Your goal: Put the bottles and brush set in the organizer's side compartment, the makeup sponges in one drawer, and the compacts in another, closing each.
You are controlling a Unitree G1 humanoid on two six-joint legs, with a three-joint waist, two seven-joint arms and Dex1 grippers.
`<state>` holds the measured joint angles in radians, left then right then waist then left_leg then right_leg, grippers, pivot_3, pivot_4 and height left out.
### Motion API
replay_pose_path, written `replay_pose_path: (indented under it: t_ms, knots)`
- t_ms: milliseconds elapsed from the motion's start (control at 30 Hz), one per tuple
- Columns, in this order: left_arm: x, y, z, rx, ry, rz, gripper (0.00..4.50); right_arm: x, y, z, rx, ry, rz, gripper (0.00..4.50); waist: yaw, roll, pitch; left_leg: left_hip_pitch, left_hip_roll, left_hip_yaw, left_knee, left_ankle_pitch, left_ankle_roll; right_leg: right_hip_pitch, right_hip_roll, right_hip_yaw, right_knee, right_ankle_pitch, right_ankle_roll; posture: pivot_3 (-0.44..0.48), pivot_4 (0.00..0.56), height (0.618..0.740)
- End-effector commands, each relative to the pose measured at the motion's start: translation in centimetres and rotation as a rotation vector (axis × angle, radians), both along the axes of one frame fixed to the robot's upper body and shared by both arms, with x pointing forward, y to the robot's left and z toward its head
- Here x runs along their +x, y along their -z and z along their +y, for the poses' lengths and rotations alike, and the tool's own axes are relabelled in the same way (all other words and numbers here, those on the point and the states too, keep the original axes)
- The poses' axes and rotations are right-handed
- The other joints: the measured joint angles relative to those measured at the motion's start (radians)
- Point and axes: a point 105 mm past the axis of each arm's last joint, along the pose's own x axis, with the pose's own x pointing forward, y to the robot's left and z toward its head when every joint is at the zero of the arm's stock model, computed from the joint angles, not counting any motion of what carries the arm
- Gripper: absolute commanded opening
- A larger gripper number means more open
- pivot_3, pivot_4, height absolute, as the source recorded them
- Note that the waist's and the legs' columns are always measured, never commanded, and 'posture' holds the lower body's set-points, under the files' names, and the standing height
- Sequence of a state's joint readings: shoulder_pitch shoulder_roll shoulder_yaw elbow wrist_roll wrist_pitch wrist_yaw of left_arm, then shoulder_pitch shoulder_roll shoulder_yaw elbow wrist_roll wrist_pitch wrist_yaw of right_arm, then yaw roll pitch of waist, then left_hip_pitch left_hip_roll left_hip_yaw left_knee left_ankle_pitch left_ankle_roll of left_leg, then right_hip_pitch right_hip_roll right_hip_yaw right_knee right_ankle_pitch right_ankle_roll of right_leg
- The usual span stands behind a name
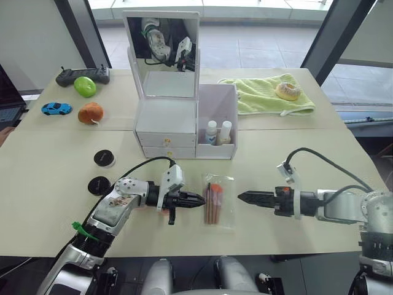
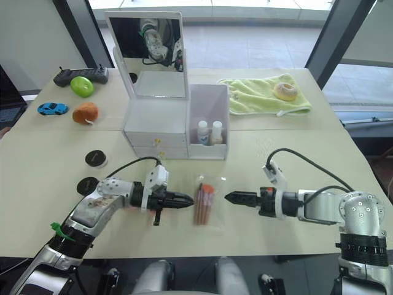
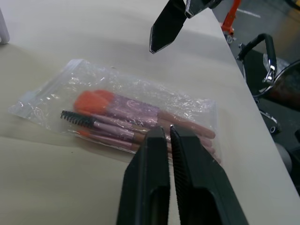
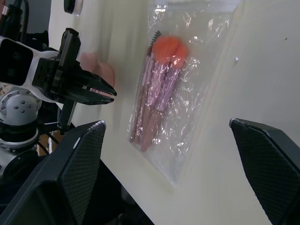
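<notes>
Both my grippers are flanking the brush set (image 1: 216,200) on the table (image 1: 49,203).

My left gripper (image 1: 198,199), fingers clenched on nothing, is pointing at the sleeve's near edge; my right gripper (image 4: 168,140), spread wide, is facing it from the other side. The slippery sleeve could slide or crumple under a shallow pinch. Beyond my fingertips, the side compartment (image 1: 226,98) is already holding both bottles (image 1: 218,132), leaving tight room; bare tabletop is surrounding me.

Right claw (image 4: 168,164) spread wide; brush set (image 4: 157,96) lies ahead of its fingers.

Makeup sponge (image 4: 96,70) mostly behind left gripper (image 4: 105,93)
</notes>
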<state>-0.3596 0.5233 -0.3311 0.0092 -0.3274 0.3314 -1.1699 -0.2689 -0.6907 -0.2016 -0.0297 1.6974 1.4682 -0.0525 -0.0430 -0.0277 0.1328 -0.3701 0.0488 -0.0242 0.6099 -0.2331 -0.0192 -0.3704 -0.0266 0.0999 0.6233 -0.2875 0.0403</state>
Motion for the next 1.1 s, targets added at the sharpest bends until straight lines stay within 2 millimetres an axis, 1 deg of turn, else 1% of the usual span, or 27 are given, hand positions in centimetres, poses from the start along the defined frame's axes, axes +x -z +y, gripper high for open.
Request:
replay_pose_path:
  t_ms: [33,167,333,567,833,933,1100]
  knots:
    - [0.5,-0.8,-0.8,-0.004,0.022,-0.061,0.05,0.4,-0.8,0.4,0.036,0.025,0.009,4.50,0.000,0.000,0.000,0.000,0.000,0.000,0.000,0.000,0.000,0.000,0.000,0.000,0.000,0.000,0.000,0.000,0.150,0.740]
    - [1.2,0.3,-1.1,0.072,0.031,-0.107,0.05,0.8,-0.1,1.8,0.050,0.033,0.062,4.50,-0.001,0.000,0.000,0.000,0.000,-0.001,0.000,0.000,0.000,0.000,0.001,0.000,0.000,0.000,0.000,0.000,0.150,0.740]
    - [1.6,0.5,-1.7,0.097,0.043,-0.127,0.05,1.5,0.7,3.4,0.042,0.044,0.092,4.50,-0.003,0.001,0.000,0.000,0.001,-0.001,0.000,0.000,0.001,0.000,0.002,0.000,0.000,0.000,0.000,0.000,0.150,0.740]
    - [1.9,0.7,-1.8,0.118,0.044,-0.128,0.05,2.6,1.7,5.3,0.029,0.047,0.104,4.50,-0.006,0.002,-0.001,0.000,0.001,-0.002,0.000,0.001,0.001,0.000,0.002,0.000,0.001,0.000,0.000,0.000,0.150,0.740]
    - [1.9,0.7,-1.7,0.120,0.044,-0.132,0.05,3.0,3.0,5.6,-0.019,0.058,0.106,4.50,-0.005,0.003,-0.004,0.001,0.001,-0.002,0.000,0.001,0.001,0.000,0.003,0.000,0.001,0.000,0.000,0.000,0.150,0.740]
    - [1.9,0.6,-1.6,0.120,0.043,-0.132,0.00,3.1,3.3,5.1,-0.051,0.059,0.094,3.93,-0.004,0.003,-0.005,0.001,0.001,-0.002,0.000,0.001,0.001,0.000,0.003,0.000,0.001,0.000,0.000,0.000,0.150,0.740]
    - [1.8,0.5,-1.6,0.116,0.042,-0.128,0.00,3.2,3.3,4.9,-0.062,0.055,0.078,2.22,-0.003,0.003,-0.005,0.001,0.001,-0.002,0.000,0.001,0.001,0.000,0.002,-0.001,0.001,0.000,0.000,0.000,0.150,0.740]
